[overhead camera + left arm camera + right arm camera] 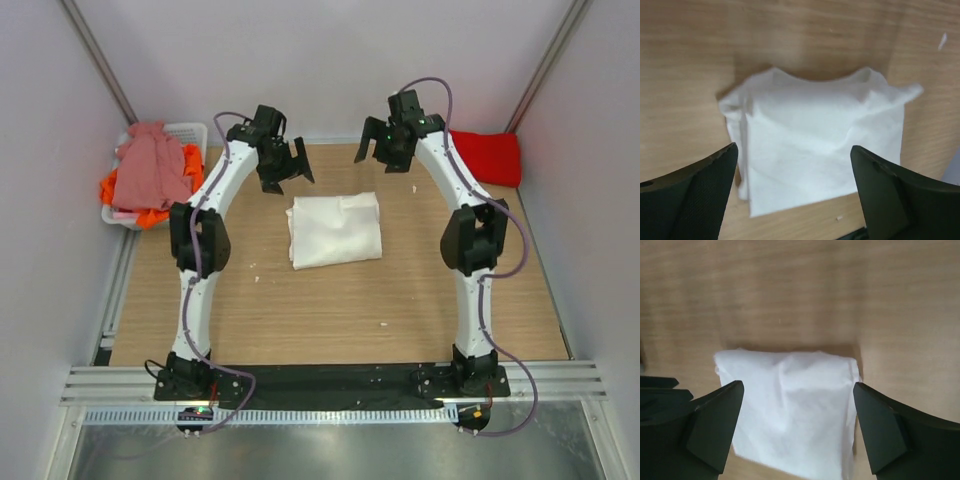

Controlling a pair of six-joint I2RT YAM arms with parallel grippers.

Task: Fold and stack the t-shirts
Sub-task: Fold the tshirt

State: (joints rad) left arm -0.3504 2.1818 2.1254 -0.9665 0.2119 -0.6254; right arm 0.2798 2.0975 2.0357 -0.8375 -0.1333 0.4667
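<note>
Jaws gape empty on both arms (wrists tipped down) over the white t-shirt (335,230).

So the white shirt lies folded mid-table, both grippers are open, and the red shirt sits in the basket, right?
Not quite: the red shirt lies at the far right, outside the basket, as the top view shows. The rest holds.
</note>
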